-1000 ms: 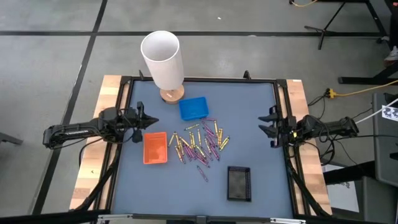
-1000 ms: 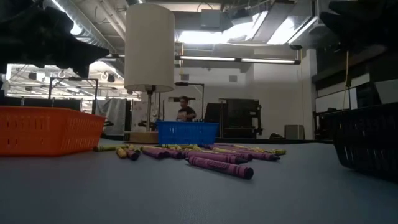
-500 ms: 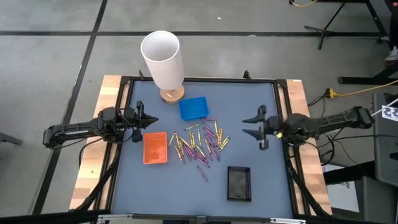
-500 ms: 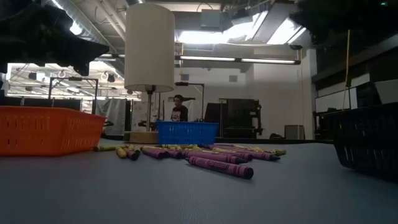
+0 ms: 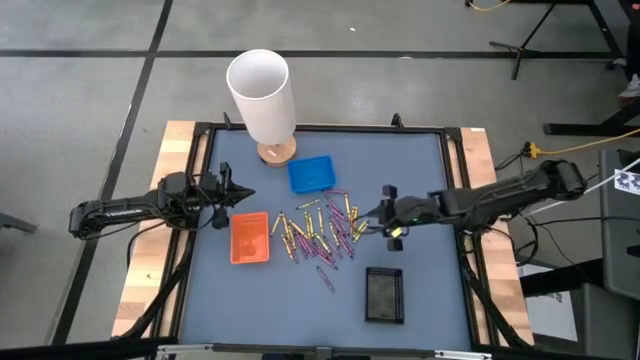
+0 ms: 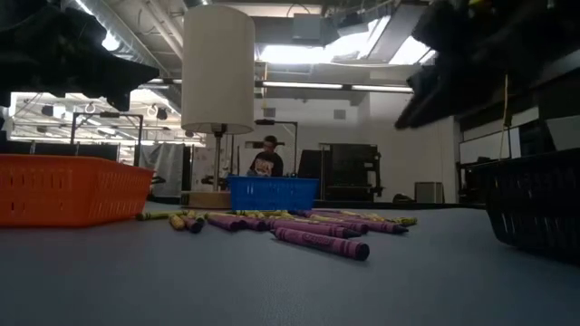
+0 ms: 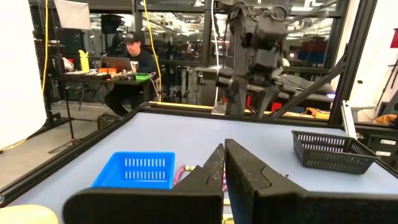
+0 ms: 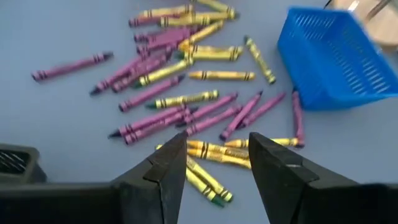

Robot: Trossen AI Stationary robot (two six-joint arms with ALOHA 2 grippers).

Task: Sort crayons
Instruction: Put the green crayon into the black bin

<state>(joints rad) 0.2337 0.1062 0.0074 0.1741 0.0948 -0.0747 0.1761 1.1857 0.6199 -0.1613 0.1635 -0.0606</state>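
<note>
The crayons [image 5: 320, 232] lie in a loose pile of yellow, orange-gold and purple-pink sticks on the blue-grey mat; they also show in the low view [image 6: 308, 226] and the right wrist view [image 8: 180, 93]. My right gripper [image 5: 368, 215] is open and empty, hovering at the pile's right edge; in its wrist view [image 8: 217, 140] the fingers stand above some yellow crayons without touching them. My left gripper [image 5: 243, 195] is shut and empty at the table's left side, just beyond the orange tray [image 5: 250, 238]; its fingers show close together in the left wrist view [image 7: 222, 155].
A blue tray [image 5: 311, 173] stands behind the pile, and a black tray [image 5: 384, 294] stands near the front, right of the pile. A tall white cylinder lamp [image 5: 262, 95] on a wooden base [image 5: 276, 152] stands at the far left. A person sits in the room beyond the table [image 6: 267, 158].
My right gripper has gone from the table's right edge toward the left, up to the right edge of the crayon pile, staying open. The crayons and trays have kept their places.
</note>
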